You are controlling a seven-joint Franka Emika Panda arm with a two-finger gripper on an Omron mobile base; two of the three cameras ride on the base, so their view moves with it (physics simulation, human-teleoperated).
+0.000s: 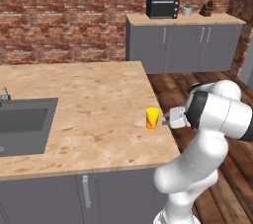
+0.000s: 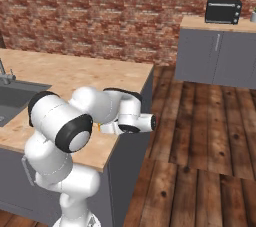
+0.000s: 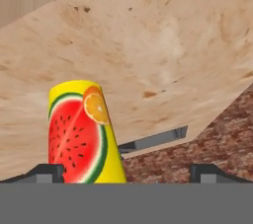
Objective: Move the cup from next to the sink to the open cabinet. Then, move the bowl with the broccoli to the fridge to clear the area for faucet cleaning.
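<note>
The yellow cup (image 1: 152,118), printed with a watermelon and an orange slice, stands upright on the light wood countertop (image 1: 94,114) near its right edge. It is well to the right of the dark sink (image 1: 24,124) and the faucet (image 1: 4,94). My gripper (image 1: 166,120) reaches in level from the right and is open. In the hand view the cup (image 3: 81,134) stands between the fingertips (image 3: 47,172), close to the left one, and I cannot tell if it touches. The red bowl, the broccoli and the open cabinet are out of view.
The countertop ends just right of the cup, above a dark wood floor (image 2: 200,136). Low grey cabinets (image 1: 183,45) along the brick back wall carry a black microwave (image 1: 162,7) and a small plant (image 1: 188,9). My own arm (image 2: 90,116) hides the cup in the right base view.
</note>
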